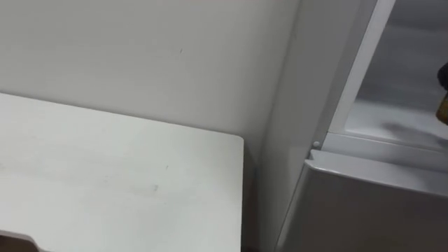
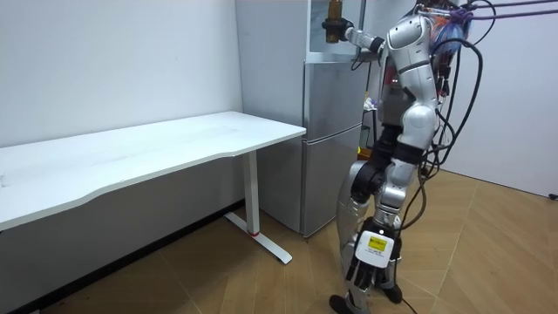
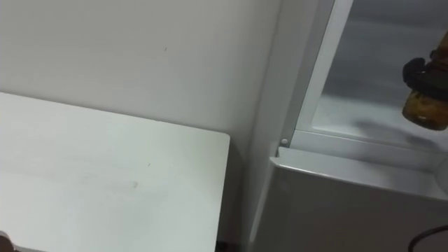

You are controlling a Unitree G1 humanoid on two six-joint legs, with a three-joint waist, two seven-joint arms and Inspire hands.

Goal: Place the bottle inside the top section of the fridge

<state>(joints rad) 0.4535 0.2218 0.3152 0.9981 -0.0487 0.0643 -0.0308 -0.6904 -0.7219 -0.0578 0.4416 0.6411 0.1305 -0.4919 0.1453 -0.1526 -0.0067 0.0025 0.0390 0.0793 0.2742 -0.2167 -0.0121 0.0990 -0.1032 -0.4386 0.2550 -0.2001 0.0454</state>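
An amber bottle (image 3: 426, 108) hangs in the open upper fridge compartment (image 3: 364, 105), just above its white floor. My right hand (image 3: 415, 71) is shut on the bottle's lower part, with dark fingers curled round it. In the room view I stand in front of the grey fridge (image 2: 332, 148) with my right arm stretched up to the bottle (image 2: 331, 19). The right hand (image 2: 340, 33) holds it at the top compartment's opening. My left hand (image 2: 372, 173) hangs low by my hip.
A white table (image 1: 119, 175) stands against the wall left of the fridge, and its right end (image 2: 288, 133) almost meets the fridge's side. The lower fridge door (image 3: 350, 210) is closed beneath the open compartment. Wooden floor lies behind me.
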